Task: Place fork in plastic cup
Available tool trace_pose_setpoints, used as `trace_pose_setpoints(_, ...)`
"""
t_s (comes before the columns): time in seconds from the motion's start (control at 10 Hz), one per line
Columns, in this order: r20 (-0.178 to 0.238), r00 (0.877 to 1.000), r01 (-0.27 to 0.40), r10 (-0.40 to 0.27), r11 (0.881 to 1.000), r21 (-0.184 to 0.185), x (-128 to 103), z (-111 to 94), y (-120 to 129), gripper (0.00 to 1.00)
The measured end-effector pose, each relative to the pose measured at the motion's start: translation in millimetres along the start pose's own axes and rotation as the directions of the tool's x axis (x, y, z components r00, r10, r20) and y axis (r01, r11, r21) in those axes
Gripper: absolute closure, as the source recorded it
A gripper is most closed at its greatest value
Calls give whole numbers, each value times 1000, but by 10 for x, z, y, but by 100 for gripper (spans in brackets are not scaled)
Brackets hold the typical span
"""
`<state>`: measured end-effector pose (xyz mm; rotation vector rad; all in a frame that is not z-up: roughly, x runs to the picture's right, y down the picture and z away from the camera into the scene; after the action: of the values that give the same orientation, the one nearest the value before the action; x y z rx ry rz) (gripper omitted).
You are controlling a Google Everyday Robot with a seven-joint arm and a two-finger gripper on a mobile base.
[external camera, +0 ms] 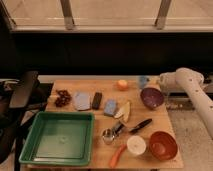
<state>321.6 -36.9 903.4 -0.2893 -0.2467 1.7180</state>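
1. The pincer [157, 83] is at the end of the white arm [196, 95], which reaches in from the right. It sits over the far right edge of the counter [165, 119], just right of the plastic cup [144, 81].
2. The pincer merges with the pale arm and the dark background; it is together, but I cannot tell whether it carries anything. A fork cannot be made out anywhere with certainty.
3. The plastic cup is small, light blue and upright. It stands at the counter's back edge, between the orange fruit [122, 85] and the pincer. Whether cup and pincer touch cannot be told.
4. The purple bowl [152, 97] sits just in front of the cup and is far larger than it.
5. Toward the middle, a black-handled utensil [141, 124] lies at a slant. Its working end is hidden near the shiny metal cup [107, 136].
6. At the front right are a white round object [136, 145], an orange-brown bowl [163, 145] and an orange stick-like piece [117, 156].
7. Further left lie a blue packet [110, 106], a dark block [97, 100], a grey-blue pad [82, 100] and a reddish cluster [63, 97].
8. The green tray [60, 116] fills the front left corner.
9. The arm is cut off at the right border.
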Motion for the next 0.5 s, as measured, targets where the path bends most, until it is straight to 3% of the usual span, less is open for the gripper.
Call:
trace_pose_setpoints(0.3,-16,1000,1,-1,1000,-16,36,77,39,99)
trace_pose_setpoints(0.5,-23,1000,6,-7,1000,-25,48,110,60,84)
